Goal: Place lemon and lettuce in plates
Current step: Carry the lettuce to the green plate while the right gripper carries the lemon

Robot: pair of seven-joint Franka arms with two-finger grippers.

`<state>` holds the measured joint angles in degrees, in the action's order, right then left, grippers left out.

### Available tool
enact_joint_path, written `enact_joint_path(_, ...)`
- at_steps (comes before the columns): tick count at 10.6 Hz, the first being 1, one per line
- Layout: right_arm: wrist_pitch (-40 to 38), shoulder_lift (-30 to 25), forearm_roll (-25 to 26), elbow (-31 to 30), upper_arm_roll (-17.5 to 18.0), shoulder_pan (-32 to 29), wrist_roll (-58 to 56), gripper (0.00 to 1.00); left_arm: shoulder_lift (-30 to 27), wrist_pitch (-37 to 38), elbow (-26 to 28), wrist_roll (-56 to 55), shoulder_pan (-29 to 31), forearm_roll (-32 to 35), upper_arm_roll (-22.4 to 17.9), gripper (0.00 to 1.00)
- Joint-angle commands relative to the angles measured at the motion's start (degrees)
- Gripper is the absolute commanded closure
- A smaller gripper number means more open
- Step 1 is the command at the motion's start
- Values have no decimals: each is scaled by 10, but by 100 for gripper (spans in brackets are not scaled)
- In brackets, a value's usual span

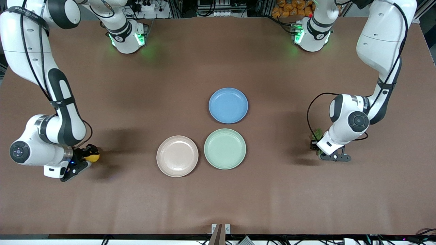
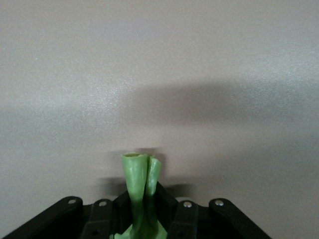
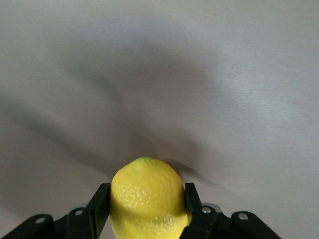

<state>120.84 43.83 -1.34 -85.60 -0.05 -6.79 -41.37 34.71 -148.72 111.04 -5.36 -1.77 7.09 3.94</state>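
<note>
The right gripper (image 1: 89, 153) clamps the lemon (image 1: 92, 157) at nine o'clock, near the right arm's end of the table. The left gripper (image 1: 315, 143) pinches the lettuce (image 1: 318, 134) by its stalk at three o'clock. Both should lift clear before swinging toward the beige plate (image 1: 177, 156) and green plate (image 1: 224, 148), releasing low over each centre.

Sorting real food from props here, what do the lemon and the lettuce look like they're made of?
Lemon: likely moulded plastic or rubber; even yellow, faint sheen, regular pebbling. Lettuce: probably soft plastic; waxy, glossy pale-green stalk. Neither can be confirmed.
</note>
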Motion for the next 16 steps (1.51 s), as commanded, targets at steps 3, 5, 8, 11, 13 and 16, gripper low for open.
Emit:
enact_joint_path(3,-20,-32,-2,3,6,19,86,100,15,65,-55,9,-2,17,-2,100)
enact_joint_path(5,-49,-38,-4,4,7,34,143,100,21,144,-108,4,-5,17,-1,100)
enact_joint_path(8,-89,-53,-15,10,43,42,282,100,18,189,-145,2,-15,11,3,100)
enact_joint_path(11,-105,-56,-15,25,93,60,433,100,9,193,-177,-21,-50,-32,5,100)
enact_joint_path(13,-105,-56,-15,32,94,90,503,100,10,193,-196,-78,-83,-64,5,100)
enact_joint_path(16,-104,-53,-14,39,94,140,629,100,12,194,-214,-168,-153,-109,5,100)
